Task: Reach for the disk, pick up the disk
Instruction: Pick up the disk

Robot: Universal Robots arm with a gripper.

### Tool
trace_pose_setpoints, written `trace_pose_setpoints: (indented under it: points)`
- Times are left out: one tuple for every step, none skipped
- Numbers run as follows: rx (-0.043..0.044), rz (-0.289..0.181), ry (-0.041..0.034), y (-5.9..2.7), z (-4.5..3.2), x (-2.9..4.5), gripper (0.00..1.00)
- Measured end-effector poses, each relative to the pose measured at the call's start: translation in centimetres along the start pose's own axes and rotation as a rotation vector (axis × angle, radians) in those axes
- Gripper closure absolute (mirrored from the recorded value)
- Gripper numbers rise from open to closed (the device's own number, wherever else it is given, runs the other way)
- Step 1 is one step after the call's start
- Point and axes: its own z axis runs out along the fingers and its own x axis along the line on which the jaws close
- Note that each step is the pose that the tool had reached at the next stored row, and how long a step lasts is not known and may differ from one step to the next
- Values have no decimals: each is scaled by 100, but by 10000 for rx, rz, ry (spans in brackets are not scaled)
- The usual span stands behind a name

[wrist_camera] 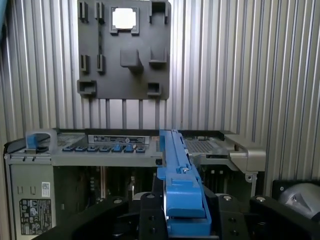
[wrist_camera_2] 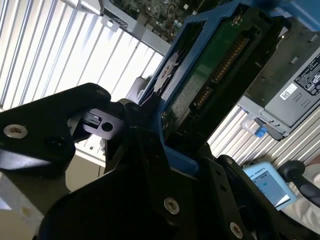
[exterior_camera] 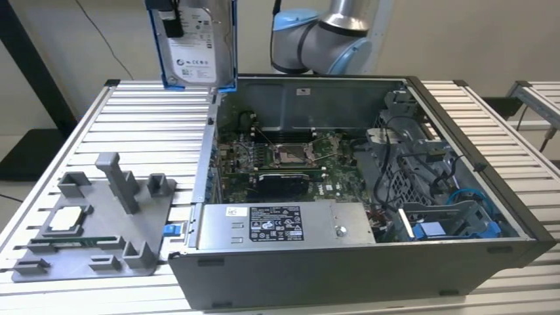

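Closest in, my claw (wrist_camera: 185,205) is clamping the disk (wrist_camera: 181,165) by its blue plastic rail, fingers (wrist_camera: 150,212) pressing from either side. I am holding it on edge, hanging straight beneath the claw, touching nothing else. Below it the open computer case (exterior_camera: 350,275) is sitting, one side wall right under the disk. Farther out, the grey tray (wrist_camera: 124,50) is lying on the slatted table (wrist_camera: 250,60). I judge the rail is giving a narrow, slick hold. A jolt could be tipping the disk loose onto that wall or the circuit board (exterior_camera: 280,157). My wrist is pointing down, arm (exterior_camera: 324,33) lifting high over the case.
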Motion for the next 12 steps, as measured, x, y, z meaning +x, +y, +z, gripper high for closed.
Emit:
trace_pose_setpoints:
  points:
    - [-1, 0, 0, -39, 5, 2, 100]
    - [0, 0, 0, -77, 11, 5, 100]
    - [0, 0, 0, -113, 16, 7, 100]
    - [-1, -2, 0, -151, 20, 9, 100]
    - [-1, -1, 0, -193, 26, 12, 100]
    - [-1, -1, 0, -232, 30, 14, 100]
    - [-1, -1, 0, -270, 35, 15, 100]
    - [-2, -1, 0, -311, 39, 17, 100]
    - [0, -2, -1, -354, 44, 17, 100]
    - [-1, -2, 0, -397, 49, 18, 100]
    - [-1, -3, 0, -440, 53, 19, 100]
    - [-2, -3, 0, -481, 57, 20, 100]
